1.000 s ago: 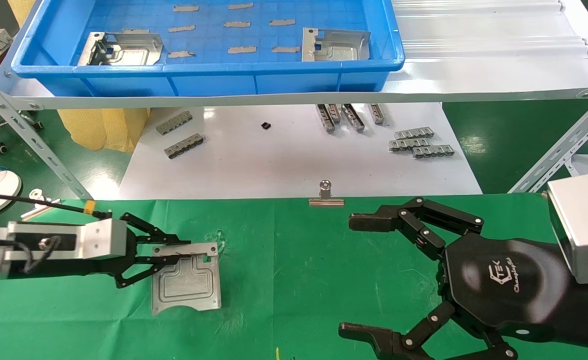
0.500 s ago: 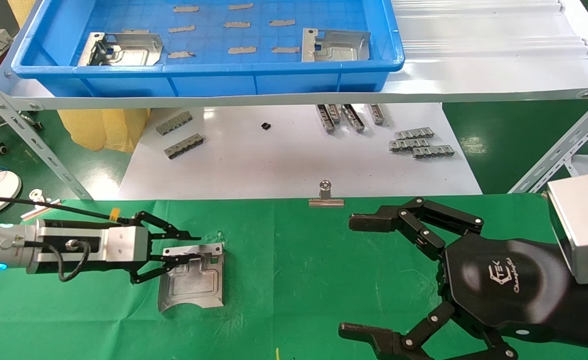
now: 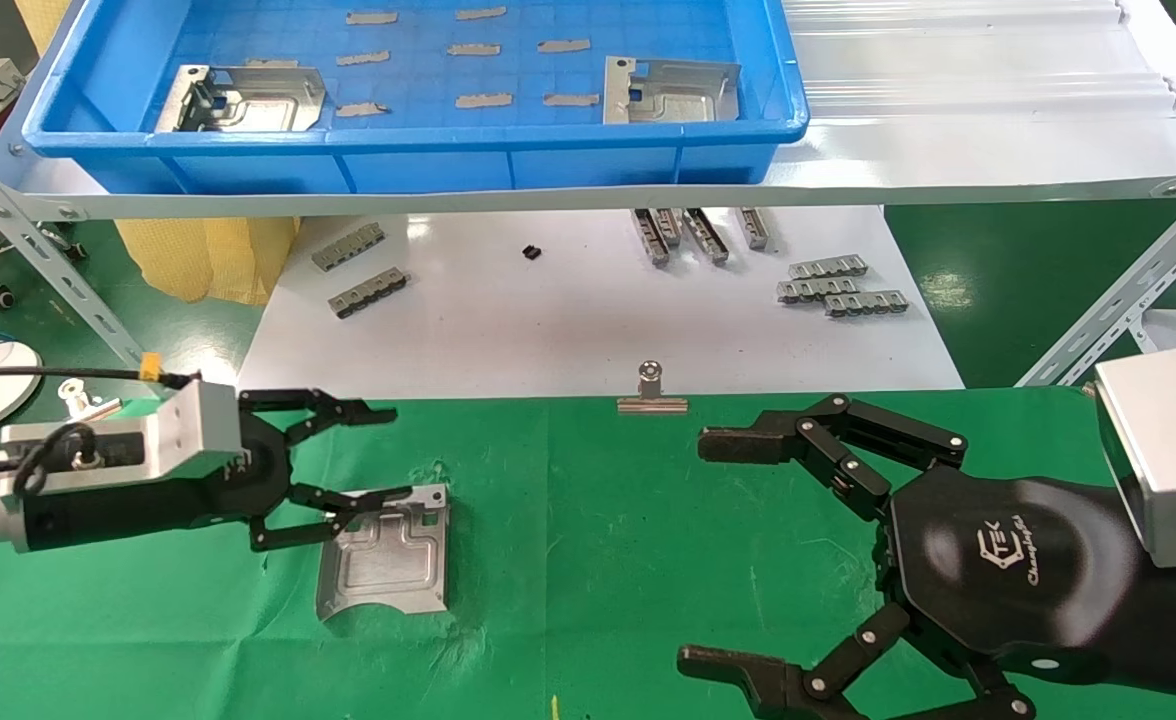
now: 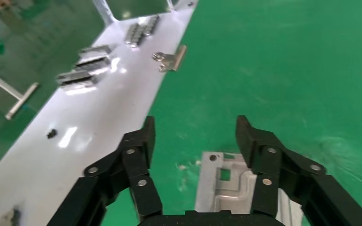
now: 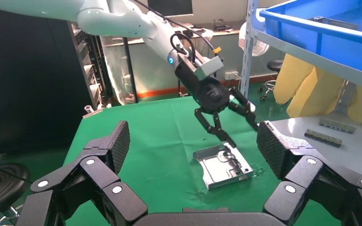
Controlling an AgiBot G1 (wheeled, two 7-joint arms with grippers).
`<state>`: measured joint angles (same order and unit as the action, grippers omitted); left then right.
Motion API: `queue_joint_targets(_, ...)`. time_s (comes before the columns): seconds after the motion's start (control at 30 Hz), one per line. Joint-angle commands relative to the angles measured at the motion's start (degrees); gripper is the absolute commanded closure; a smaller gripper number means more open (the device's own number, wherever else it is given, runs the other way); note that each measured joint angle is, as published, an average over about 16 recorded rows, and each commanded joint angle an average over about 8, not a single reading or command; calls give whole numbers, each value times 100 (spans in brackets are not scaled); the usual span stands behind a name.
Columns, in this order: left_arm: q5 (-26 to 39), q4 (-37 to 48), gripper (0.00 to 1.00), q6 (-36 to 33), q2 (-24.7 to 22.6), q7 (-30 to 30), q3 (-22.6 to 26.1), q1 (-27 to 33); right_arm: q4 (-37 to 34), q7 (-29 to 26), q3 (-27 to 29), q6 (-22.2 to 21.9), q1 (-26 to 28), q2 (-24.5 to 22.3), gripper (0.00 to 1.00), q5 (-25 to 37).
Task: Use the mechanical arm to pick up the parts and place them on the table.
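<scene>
So the left black jointed-finger gripper (image 3: 363,452) is partly open and still opening, holding nothing, at the lower left of the head view. The silver-grey stamped sheet-metal plate (image 3: 384,553) lies flat on the green-cloth table (image 3: 588,520) just under it. The right black gripper (image 3: 728,550), lower right, is spread open and empty too.

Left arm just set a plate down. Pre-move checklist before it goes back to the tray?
1. Left tool open: ok, fingers spread.
2. Placed plate lying flat on the green table: ok.
3. Tool clear of plate: cannot tell; in the head view the lower finger overlaps its flanged edge, the right wrist view suggests a gap.
4. Plates left in the blue tray: ok, left plate and right plate.
5. Right tool out of the way: ok, open over the table's right side.
</scene>
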<state>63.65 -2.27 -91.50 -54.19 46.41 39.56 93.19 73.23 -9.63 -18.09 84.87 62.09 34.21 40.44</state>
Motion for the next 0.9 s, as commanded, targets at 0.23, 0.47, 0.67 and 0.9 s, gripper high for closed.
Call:
queue_joint_targets(0.23, -141, 31, 0, -42, 27, -178, -82, -82, -1, 0, 0, -1, 0, 0, 0, -1)
queue_joint_targets(0.47, -220, -330, 0, -9, 118, -421, -181, -221, -3, 1, -1, 0, 0, 0, 0, -1)
queue_joint_targets(0.67, -419, -1023, 0, 51, 301, -960, -402, -521, -4, 2, -3, 0, 1, 0, 0, -2)
queue_joint_targets(0.9, -660, -1859, 0, 123, 523, -1611, -669, -882, -5, 3, -4, 0, 2, 0, 0, -3)
